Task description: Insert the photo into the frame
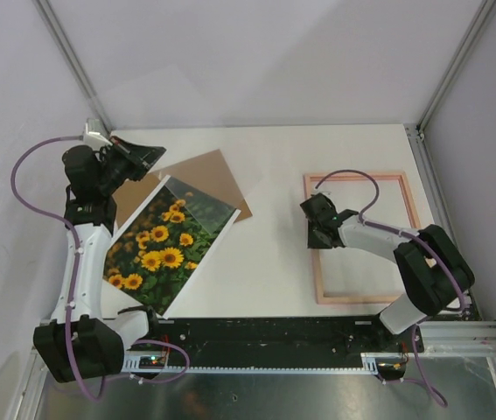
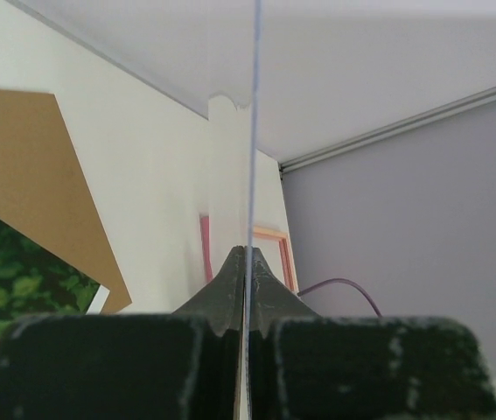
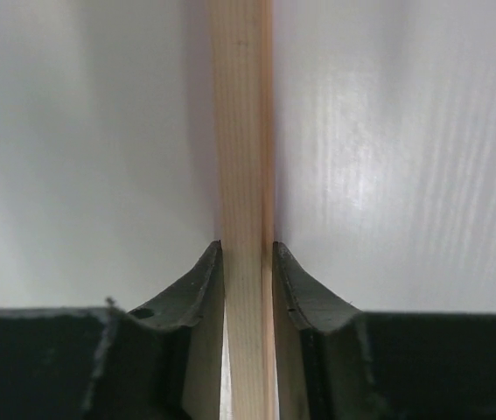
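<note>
Top external view: the right gripper [image 1: 314,229] clenches the left rail of the frame [image 1: 352,298], likely shifting it. The left gripper [image 1: 147,160] pinches a thin clear sheet [image 2: 253,131]. The photo [image 1: 160,249] lies well apart, overlapping a brown board [image 1: 213,175]; it must next cross over.

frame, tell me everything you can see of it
The frame is a thin-railed rectangle of pale pinkish wood with visible grain. It is empty, so the white table shows through. It appears to lie flat at the table's right side, long rails running front to back. The right end effector is shut on its left rail, a finger on each side, and that arm crosses its near right corner.
</note>
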